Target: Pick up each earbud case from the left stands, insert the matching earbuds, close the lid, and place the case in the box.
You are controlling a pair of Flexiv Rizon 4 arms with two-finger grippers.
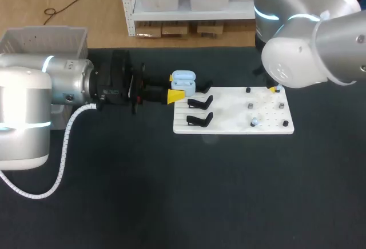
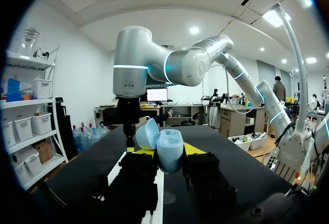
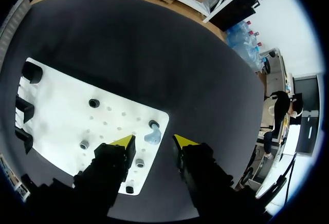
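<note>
Two hands: left hand point(image 1: 173, 87) clamps the case point(image 1: 183, 79), its lid point(image 2: 146, 134) open in the left wrist view; right wrist view shows right hand point(image 3: 154, 142) spread above an earbud point(image 3: 152, 136).

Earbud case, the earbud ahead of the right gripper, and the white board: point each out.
earbud case point(image 2: 169, 152): left wrist view, on its light-blue body below the open lid.
earbud point(image 3: 152, 138): right wrist view, on its pale blue body.
white board point(image 1: 229, 119): head view, on a bare middle patch.
</note>
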